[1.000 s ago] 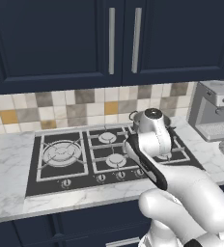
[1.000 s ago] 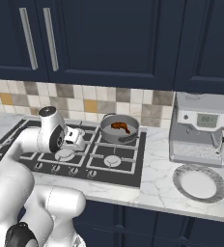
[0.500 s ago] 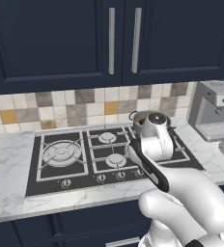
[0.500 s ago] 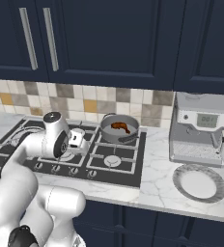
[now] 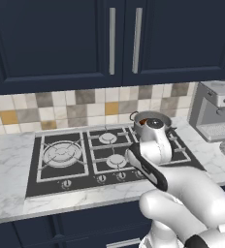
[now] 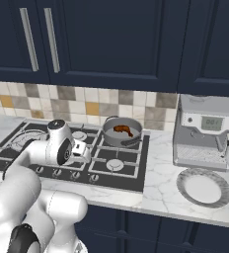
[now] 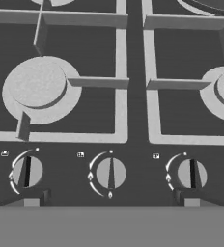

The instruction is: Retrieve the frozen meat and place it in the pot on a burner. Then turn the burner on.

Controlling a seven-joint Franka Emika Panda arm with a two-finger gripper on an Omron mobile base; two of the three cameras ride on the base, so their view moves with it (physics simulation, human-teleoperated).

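In the left base view the pot (image 5: 151, 121) sits on the back right grate of the cooktop (image 5: 37, 174), at about two o'clock from the centre burner; the arm's wrist hides part of it, but some of the reddish-brown meat can be made out inside; the large ring burner (image 5: 61, 154) lies well apart at nine o'clock.

In the right base view the pot (image 6: 122, 132) is plain to see, with the meat (image 6: 123, 130) already lying inside it, a small reddish-brown lump much smaller than the pot's mouth; the gripper (image 6: 83, 153) hangs low over the front of the cooktop, at about seven o'clock from the pot; the coffee machine (image 6: 203, 131) and a plate (image 6: 204, 187) stand off at three and four o'clock.

In the hand view three knobs show in a row, with the middle knob (image 7: 110, 173) lying between the two fingertips (image 7: 31, 201), which stand wide apart and hold nothing; the burner (image 7: 39, 87) sits at eleven o'clock from it.

The knob looks like the thing still to be handled; it appears small, stiff and smooth, likely slippery, so pinching across its raised bar should give the best purchase for turning; which knob serves the pot's burner cannot be told.
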